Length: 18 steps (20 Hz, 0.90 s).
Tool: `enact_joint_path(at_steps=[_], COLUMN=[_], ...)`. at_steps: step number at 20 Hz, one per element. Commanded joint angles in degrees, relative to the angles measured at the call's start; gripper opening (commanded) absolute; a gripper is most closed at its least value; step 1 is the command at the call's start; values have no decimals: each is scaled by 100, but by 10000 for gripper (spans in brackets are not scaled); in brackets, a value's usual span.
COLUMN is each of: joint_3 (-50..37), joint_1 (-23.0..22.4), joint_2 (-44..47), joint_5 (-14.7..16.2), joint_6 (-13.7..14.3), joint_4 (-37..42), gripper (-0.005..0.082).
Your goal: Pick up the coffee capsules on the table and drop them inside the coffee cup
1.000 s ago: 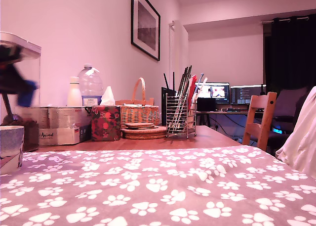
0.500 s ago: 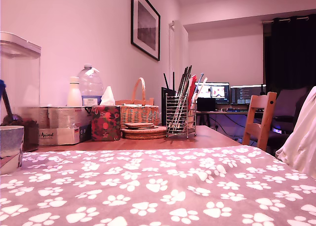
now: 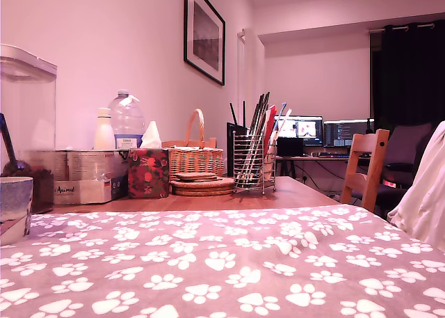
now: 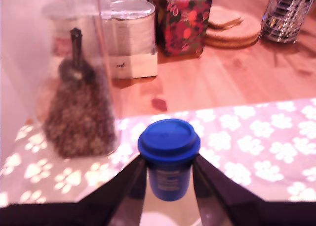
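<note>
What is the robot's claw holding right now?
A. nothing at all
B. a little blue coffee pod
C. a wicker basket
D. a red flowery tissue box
B: in the wrist view the gripper has its two dark fingers pressed against the sides of the blue coffee pod, held above the paw-print cloth.

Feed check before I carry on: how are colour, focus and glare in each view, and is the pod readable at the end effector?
Exterior view: strong pink cast, a ceiling light glaring on the framed picture, distant monitors soft; the end effector is out of frame. Wrist view: warm reddish tint, the clear container and the background blurred; the blue capsule is fairly sharp between the end effector fingers, its side label too blurred to read.
</note>
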Motion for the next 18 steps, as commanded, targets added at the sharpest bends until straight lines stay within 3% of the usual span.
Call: enact_joint_path(at_steps=[1, 14, 18], joint_3=[-127, -109, 162], joint_1=[24, 22, 7], joint_2=[-17, 44, 273], joint_5=[-50, -48, -46], joint_6=[35, -173, -173], joint_4=[-28, -50, -391], gripper=[123, 123, 123])
